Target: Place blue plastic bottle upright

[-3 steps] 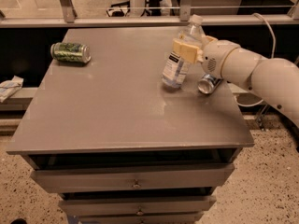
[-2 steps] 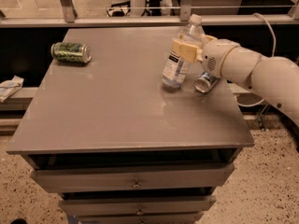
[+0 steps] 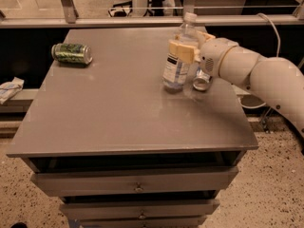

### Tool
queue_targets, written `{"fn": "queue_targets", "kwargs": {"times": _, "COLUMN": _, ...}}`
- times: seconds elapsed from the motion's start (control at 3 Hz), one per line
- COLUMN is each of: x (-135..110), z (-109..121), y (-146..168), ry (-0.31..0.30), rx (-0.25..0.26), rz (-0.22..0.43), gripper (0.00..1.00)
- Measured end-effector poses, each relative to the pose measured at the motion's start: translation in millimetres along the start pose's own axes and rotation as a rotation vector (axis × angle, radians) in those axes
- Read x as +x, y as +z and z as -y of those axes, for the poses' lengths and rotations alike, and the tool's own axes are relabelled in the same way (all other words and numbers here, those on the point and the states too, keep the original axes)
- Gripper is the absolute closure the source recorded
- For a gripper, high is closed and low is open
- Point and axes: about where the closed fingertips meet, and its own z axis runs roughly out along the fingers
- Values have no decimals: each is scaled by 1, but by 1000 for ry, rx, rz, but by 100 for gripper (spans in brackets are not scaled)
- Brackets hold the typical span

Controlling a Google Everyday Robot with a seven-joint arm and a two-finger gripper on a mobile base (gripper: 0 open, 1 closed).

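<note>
With fingers (image 3: pixel 177 49) closed on the bottle (image 3: pixel 175 70) just under its shoulder, held it standing on the far right part of the counter (image 3: pixel 118 122), base seemingly down on the top, leaning only slightly. Gripped high, probably to leave the base free to settle flat. Reached in with the gripper (image 3: pixel 189 45) from the bottle's right, white arm (image 3: pixel 256 70) trailing off that way. Judged the upright placing almost done, release not yet made. Noted a silver can (image 3: pixel 203 80) lying just right of the bottle, under the arm: risk of a knock on withdrawal. Noted a green can (image 3: pixel 72 53) on its side well left of the bottle, out of the way.
</note>
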Motion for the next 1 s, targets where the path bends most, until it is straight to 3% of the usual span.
{"fn": "queue_targets", "kwargs": {"times": 0.33, "x": -32, "z": -36, "y": 13, "ry": -113, "rx": -62, "rz": 71, "gripper": 100}}
{"fn": "queue_targets", "kwargs": {"times": 1.0, "x": -31, "z": -53, "y": 14, "ry": -137, "rx": -84, "rz": 102, "gripper": 100}}
